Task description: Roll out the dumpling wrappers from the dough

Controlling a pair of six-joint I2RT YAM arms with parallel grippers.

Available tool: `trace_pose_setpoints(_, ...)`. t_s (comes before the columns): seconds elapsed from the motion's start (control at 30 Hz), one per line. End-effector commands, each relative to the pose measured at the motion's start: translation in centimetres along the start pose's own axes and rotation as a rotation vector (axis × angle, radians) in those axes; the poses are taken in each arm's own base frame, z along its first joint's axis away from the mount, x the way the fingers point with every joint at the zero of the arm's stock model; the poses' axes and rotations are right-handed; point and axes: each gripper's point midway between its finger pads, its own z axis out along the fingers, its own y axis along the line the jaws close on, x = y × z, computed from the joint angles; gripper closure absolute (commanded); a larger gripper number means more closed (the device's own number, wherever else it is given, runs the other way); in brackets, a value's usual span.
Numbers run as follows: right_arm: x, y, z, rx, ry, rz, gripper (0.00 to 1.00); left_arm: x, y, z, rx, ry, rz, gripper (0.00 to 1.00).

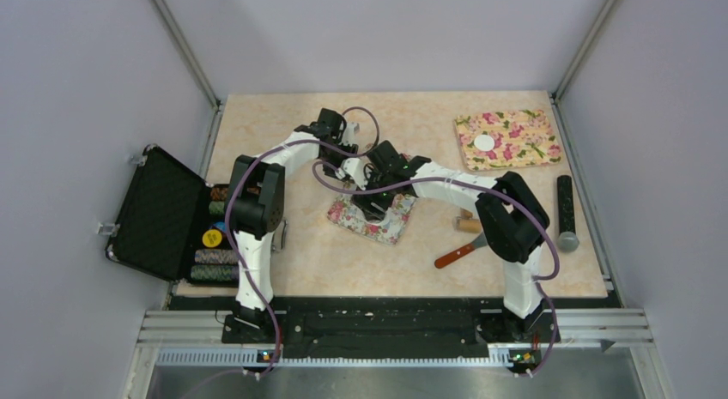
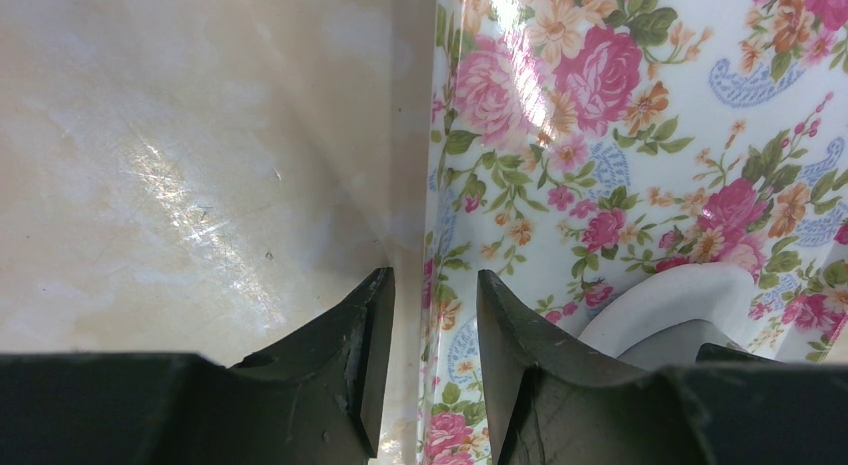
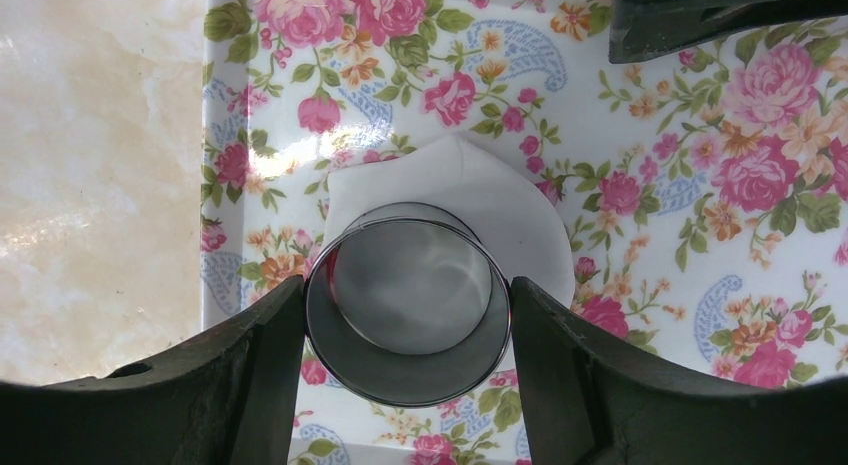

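**Right gripper** [image 3: 405, 297] is clamping a metal ring [image 3: 400, 385] across its width, one finger against each side of the wall. The ring is standing open end down over the dough [image 3: 480, 200], a thin, uneven white sheet lying directly beneath and just ahead of the jaws on a floral mat [image 3: 700, 195]. Whether the ring is cutting through cannot be told.

**Handling (judged).** The sheet is looking soft, light and slightly tacky, and likely to stretch or tear. It is better worked through the rigid ring than pinched. The ring is offering firm walls for the grip, though polished metal may slip under a sideways load. A cut round would probably be best lifted gently by its edge.

**Left gripper** [image 2: 435, 285] is standing part open with nothing between its fingers, straddling the mat's edge. The table [image 2: 180, 165] is lying under one finger and the mat under the other, with the dough just outside that finger.

**Pose.** Both arms are reaching forward and bending inward, wrists pointing down, meeting over the mat. One finished wrapper [image 1: 485, 142] is lying on a second mat [image 1: 524, 150], well apart from both jaws.
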Motion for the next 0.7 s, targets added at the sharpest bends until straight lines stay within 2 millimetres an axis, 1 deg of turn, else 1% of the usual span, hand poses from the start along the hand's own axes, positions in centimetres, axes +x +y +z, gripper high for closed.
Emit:
trace_pose_setpoints(0.0,6.3,5.3,0.9,-0.203,0.193,0.119,0.47,1.7,0.8,0.6,-0.03,0.043,-0.005,0.58)
trace_pose_setpoints(0.1,6.5,5.6,0.8,-0.213,0.195,0.118,0.47,1.7,0.7,0.6,-0.03,0.043,-0.004,0.58)
trace_pose_setpoints(0.23,6.7,5.4,0.7,-0.204,0.199,0.11,0.46,1.7,0.8,0.6,-0.031,0.043,-0.004,0.58)
trace_pose_setpoints(0.33,6.7,4.5,0.8,-0.152,0.193,0.098,0.42,1.6,0.8,0.6,-0.032,0.04,-0.004,0.58)
trace_pose_setpoints(0.4,5.8,3.5,0.3,-0.106,0.171,0.071,0.36,1.6,0.8,0.6,-0.032,0.039,-0.003,0.57)
trace_pose_setpoints(0.5,3.5,2.3,-1.4,-0.049,0.116,0.027,0.24,1.6,0.8,0.6,-0.035,0.039,-0.003,0.53)
trace_pose_setpoints(0.57,2.0,1.7,-2.9,-0.02,0.076,-0.01,0.14,1.5,0.9,0.5,-0.035,0.037,-0.004,0.43)
trace_pose_setpoints(0.6,1.2,1.5,-3.8,-0.007,0.058,-0.034,0.07,1.5,0.9,0.5,-0.036,0.035,-0.006,0.38)
trace_pose_setpoints(0.63,0.6,1.3,-4.7,0.006,0.044,-0.054,0.03,1.4,0.9,0.4,-0.036,0.033,-0.005,0.33)
trace_pose_setpoints(0.67,0.1,1.2,-5.7,0.018,0.032,-0.075,0.02,1.4,0.8,0.4,-0.036,0.03,-0.004,0.29)
